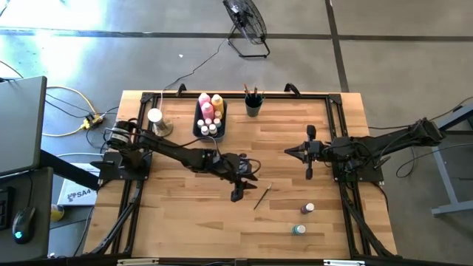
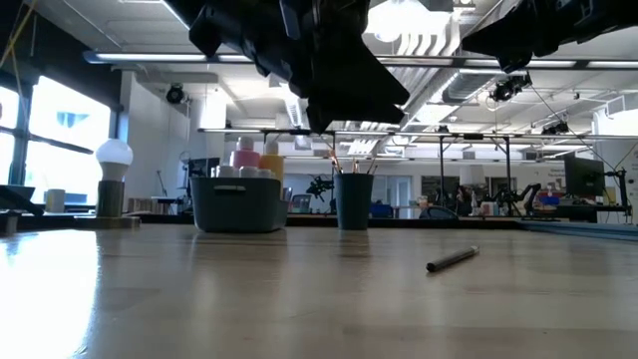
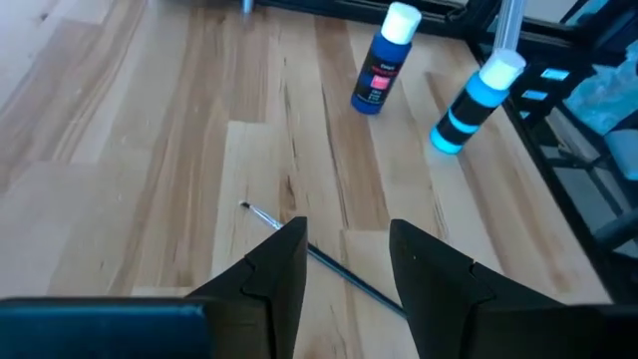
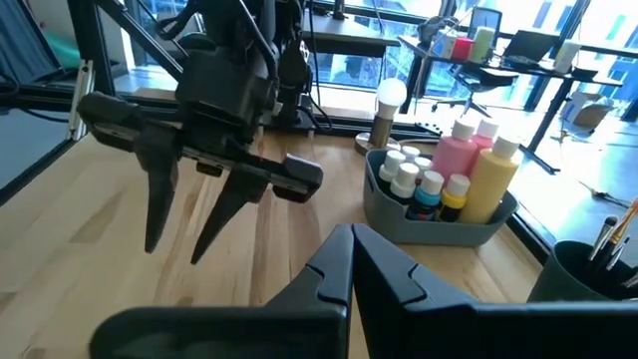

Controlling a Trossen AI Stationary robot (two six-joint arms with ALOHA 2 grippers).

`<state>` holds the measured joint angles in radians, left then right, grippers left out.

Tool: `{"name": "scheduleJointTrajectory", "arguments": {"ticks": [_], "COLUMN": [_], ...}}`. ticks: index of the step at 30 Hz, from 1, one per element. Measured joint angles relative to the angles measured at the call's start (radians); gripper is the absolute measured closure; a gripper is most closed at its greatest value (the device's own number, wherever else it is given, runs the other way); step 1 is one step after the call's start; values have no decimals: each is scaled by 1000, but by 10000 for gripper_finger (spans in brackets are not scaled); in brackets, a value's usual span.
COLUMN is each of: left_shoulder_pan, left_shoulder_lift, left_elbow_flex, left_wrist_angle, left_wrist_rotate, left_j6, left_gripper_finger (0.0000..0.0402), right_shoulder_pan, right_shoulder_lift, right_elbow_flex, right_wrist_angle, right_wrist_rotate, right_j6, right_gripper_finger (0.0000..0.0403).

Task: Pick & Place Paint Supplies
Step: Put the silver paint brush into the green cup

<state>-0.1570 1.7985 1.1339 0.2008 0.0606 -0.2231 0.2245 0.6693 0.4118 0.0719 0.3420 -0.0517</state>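
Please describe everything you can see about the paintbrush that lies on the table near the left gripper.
The paintbrush is thin, with a dark handle and a pale metal-looking tip. It lies flat and slantwise on the bare wooden table, by itself, with nothing touching it. The left gripper hangs above it with open fingers, the brush showing between them. Two small white-capped paint bottles stand apart from it on the right arm's side. From table height, it looks flat along its whole length.
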Motion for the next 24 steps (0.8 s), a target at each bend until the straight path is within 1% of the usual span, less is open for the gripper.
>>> {"name": "scheduleJointTrajectory", "arguments": {"ticks": [3,8,16,19,24], "left_shoulder_pan": [0,0,0,0,0], "left_shoulder_lift": [0,0,0,0,0], "left_elbow_flex": [0,0,-1,-1,-1], "left_wrist_angle": [0,5,43,52,80], "left_wrist_rotate": [-3,-44,-53,-53,-53], "left_j6": [12,10,3,-28,-119], "left_gripper_finger": [259,259,259,259,259], "right_shoulder_pan": [-5,-5,-5,-5,-5], "right_shoulder_lift": [0,0,0,0,0], "right_elbow_flex": [0,0,0,0,0], "right_wrist_angle": [14,60,74,72,42], "right_wrist_rotate": [0,0,-1,-2,-4], "right_j6": [-26,-62,-102,-91,-25], "right_gripper_finger": [401,401,401,401,401]}}
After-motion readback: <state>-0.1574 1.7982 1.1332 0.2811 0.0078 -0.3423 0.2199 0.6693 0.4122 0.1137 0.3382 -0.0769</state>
